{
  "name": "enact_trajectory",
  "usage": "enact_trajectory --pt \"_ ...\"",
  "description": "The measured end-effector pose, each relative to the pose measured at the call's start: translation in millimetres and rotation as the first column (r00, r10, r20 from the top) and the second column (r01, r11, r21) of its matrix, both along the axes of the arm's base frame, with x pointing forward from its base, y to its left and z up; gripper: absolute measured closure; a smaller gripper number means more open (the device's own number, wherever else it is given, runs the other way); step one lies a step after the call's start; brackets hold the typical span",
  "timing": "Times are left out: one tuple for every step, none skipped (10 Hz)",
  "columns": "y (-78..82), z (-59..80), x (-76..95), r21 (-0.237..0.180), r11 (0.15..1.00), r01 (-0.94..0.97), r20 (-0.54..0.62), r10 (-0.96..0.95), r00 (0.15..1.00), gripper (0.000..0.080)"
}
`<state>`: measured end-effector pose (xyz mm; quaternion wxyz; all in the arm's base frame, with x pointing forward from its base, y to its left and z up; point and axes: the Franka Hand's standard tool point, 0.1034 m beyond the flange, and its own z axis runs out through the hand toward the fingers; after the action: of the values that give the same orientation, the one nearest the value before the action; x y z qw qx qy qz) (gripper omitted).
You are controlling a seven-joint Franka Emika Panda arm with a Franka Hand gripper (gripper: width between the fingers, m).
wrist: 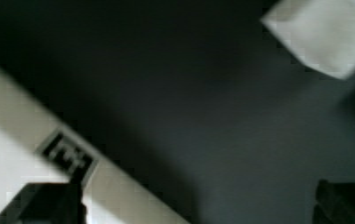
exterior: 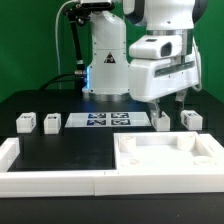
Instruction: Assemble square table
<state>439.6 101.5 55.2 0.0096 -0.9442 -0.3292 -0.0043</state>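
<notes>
The square table's large white panel (exterior: 165, 156) lies flat at the front on the exterior view's right, raised rim up. Four small white tagged legs stand in a row behind it: two on the left (exterior: 25, 122) (exterior: 51, 122) and two on the right (exterior: 160, 120) (exterior: 189, 119). My gripper (exterior: 166, 103) hangs open and empty just above the two right legs, behind the panel's back edge. The blurred wrist view shows the panel (wrist: 14, 150) with its tag (wrist: 67, 152), one leg (wrist: 325, 35), and dark fingertips (wrist: 41, 205) apart over black table, gripper (wrist: 192, 205).
The marker board (exterior: 108, 121) lies flat between the two pairs of legs. A long low white wall (exterior: 50, 172) runs along the front edge. The robot's white base (exterior: 105, 65) stands behind the board, with cables to its left.
</notes>
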Motion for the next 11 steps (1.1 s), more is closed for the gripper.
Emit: enact_trajectory --pt "6.5 -0.5 -5.7 0.002 0.995 0.104 -0.009 -0.104 0.995 0.0151" --pt "15.2 -1.5 -8.7 0.006 0.972 0.237 -0.019 -0.236 0.971 0.0151" --pt "26.8 -2.2 -12.5 0.009 0.936 0.352 -0.029 -0.352 0.936 0.0151" --pt "35.2 -3.0 -15.6 0.011 0.912 0.409 -0.038 -0.408 0.912 0.0151" --pt "34.4 -3.0 -15.2 0.016 0.894 0.449 -0.045 -0.448 0.893 0.0151" --pt "35.0 -3.0 -15.4 0.017 0.87 0.492 -0.05 -0.491 0.87 0.0151" --pt "36.7 -3.0 -16.0 0.016 0.823 0.567 -0.058 -0.566 0.823 0.0151" --pt "38.8 -3.3 -16.9 0.015 0.788 0.615 -0.062 -0.613 0.787 0.0151" --pt "50.9 -7.1 -26.9 0.028 0.781 0.624 -0.054 -0.622 0.781 0.0151" --pt "61.1 -11.1 -41.0 0.019 0.798 0.602 -0.061 -0.6 0.797 0.0151" --pt "62.2 -11.6 -42.6 0.02 0.81 0.586 -0.062 -0.584 0.81 0.0151"
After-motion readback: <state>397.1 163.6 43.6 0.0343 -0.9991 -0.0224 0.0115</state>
